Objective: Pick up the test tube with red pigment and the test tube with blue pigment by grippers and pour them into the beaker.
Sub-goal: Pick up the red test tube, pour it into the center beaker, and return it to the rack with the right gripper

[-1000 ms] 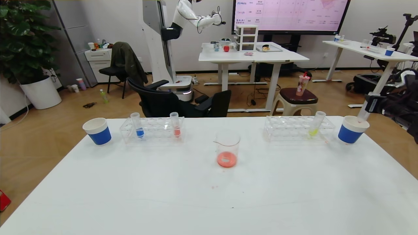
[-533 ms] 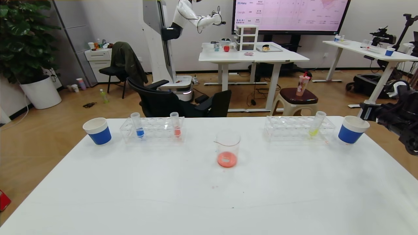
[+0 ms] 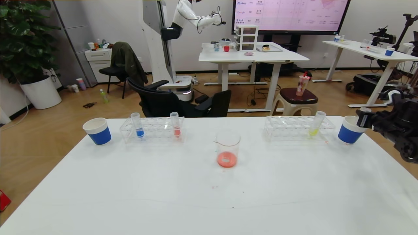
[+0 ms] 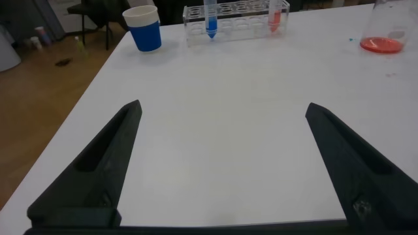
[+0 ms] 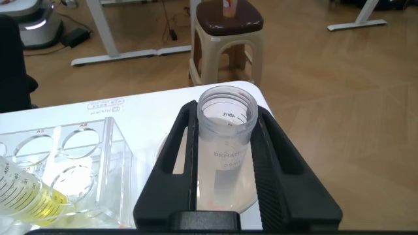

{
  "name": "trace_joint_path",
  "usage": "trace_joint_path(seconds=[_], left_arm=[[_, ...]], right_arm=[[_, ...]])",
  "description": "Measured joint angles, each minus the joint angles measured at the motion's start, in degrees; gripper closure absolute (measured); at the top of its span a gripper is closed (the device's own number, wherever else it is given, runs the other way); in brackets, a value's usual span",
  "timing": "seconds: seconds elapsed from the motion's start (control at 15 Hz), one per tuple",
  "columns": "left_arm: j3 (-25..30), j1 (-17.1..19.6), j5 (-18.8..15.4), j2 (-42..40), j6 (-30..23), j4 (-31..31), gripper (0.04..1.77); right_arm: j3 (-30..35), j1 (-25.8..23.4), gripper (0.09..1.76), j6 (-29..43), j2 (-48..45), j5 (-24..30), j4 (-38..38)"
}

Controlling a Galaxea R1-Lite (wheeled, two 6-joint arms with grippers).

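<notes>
My right gripper (image 3: 362, 119) (image 5: 226, 114) is shut on the test tube with red pigment (image 5: 225, 150), which is upright and nearly empty, with only a faint red trace at its tip. It hangs at the mouth of the right blue-banded paper cup (image 3: 346, 133). The test tube with blue pigment (image 3: 138, 125) (image 4: 211, 19) stands in the left rack (image 3: 152, 130). The beaker (image 3: 227, 148) (image 4: 385, 29) sits mid-table with red liquid in its bottom. My left gripper (image 4: 222, 108) is open and empty over the near left of the table.
A tube of coral-orange liquid (image 3: 176, 125) (image 4: 275, 16) shares the left rack. A tube of yellow-green liquid (image 3: 315, 125) (image 5: 26, 192) leans in the right rack (image 3: 294, 129). Another blue-banded cup (image 3: 97, 131) stands at the far left. The table's far right corner lies close to the right cup.
My right gripper has come down and in toward the right cup, carrying the tube lower into the cup's mouth. Everything else on the table is as before.
</notes>
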Motion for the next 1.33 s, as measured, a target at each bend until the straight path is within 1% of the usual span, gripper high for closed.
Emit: trace_joint_path(seconds=[0.07,0.2,0.27,0.33,0.53,0.73,0.87,1.07,1.2,1.33], left_arm=[[0.0,0.0,0.0,0.0,0.0,0.0,0.06],[0.0,0.0,0.0,0.0,0.0,0.0,0.06],[0.0,0.0,0.0,0.0,0.0,0.0,0.06],[0.0,0.0,0.0,0.0,0.0,0.0,0.06],[0.0,0.0,0.0,0.0,0.0,0.0,0.06],[0.0,0.0,0.0,0.0,0.0,0.0,0.06],[0.0,0.0,0.0,0.0,0.0,0.0,0.06],[0.0,0.0,0.0,0.0,0.0,0.0,0.06],[0.0,0.0,0.0,0.0,0.0,0.0,0.06],[0.0,0.0,0.0,0.0,0.0,0.0,0.06]], right_arm=[[0.0,0.0,1.14,0.0,0.1,0.0,0.0],[0.0,-0.1,0.42,0.2,0.1,0.0,0.0],[0.0,-0.1,0.19,0.2,0.0,0.0,-0.1],[0.0,0.0,0.11,0.2,-0.1,0.0,-0.1],[-0.1,0.5,0.11,0.5,-1.0,0.0,0.1],[-0.2,2.7,0.11,0.7,-3.6,0.0,0.4],[-0.1,5.9,0.11,0.7,-6.4,0.0,0.7],[0.7,11.9,0.11,0.8,-11.5,-0.1,2.5],[2.2,14.6,0.11,0.8,-15.5,-0.1,3.0],[4.8,16.2,0.11,0.8,-20.6,0.0,3.0]])
